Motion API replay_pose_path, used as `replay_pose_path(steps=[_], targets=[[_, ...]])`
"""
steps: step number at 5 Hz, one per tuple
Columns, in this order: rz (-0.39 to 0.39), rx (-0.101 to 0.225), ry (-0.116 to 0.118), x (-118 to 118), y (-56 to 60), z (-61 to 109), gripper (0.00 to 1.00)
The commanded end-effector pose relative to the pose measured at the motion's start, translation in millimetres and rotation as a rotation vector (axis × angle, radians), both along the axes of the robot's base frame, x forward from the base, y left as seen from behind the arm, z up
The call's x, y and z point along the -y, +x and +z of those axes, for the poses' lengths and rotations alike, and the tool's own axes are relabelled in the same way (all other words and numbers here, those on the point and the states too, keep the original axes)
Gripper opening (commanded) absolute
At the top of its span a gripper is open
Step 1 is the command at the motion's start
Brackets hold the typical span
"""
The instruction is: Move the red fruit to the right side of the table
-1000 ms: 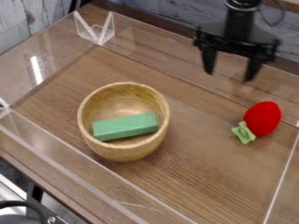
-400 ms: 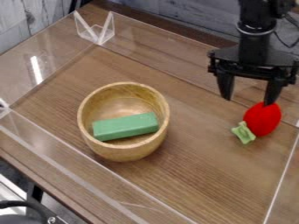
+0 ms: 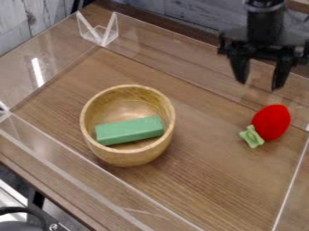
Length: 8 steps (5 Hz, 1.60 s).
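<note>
My gripper [image 3: 262,79] has lifted off the red fruit [image 3: 270,122], fingers empty and apart; fruit sits at the table's [image 3: 193,189] right edge, so the move looks done.

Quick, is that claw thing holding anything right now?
Gripper: fingers apart, holding nothing, up above the red fruit lying on the table.

The tool [image 3: 265,79] hangs pointing down, its dark fingers [image 3: 248,72] parted and empty

Green block [image 3: 129,132] inside round wooden bowl [image 3: 107,102]
</note>
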State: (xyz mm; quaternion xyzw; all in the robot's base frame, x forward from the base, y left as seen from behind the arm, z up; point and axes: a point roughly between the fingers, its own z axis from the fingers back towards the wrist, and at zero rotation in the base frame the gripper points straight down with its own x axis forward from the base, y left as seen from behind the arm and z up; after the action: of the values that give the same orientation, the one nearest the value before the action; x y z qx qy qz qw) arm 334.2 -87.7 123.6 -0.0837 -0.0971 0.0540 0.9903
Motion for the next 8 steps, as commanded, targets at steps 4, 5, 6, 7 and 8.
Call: replay_pose_path(steps=[4, 5, 6, 7, 8], targets=[[0.204, 0.035, 0.034, 11.5, -2.1, 14.5, 1.00], [0.196, 0.040, 0.027, 8.9, -9.2, 22.5, 1.00], [0.125, 0.043, 0.021, 14.9, -11.6, 18.3, 1.00], [0.069, 0.046, 0.021, 21.2, -12.0, 12.8, 1.00], [0.015, 0.050, 0.024, 24.3, -12.4, 8.4, 1.00]])
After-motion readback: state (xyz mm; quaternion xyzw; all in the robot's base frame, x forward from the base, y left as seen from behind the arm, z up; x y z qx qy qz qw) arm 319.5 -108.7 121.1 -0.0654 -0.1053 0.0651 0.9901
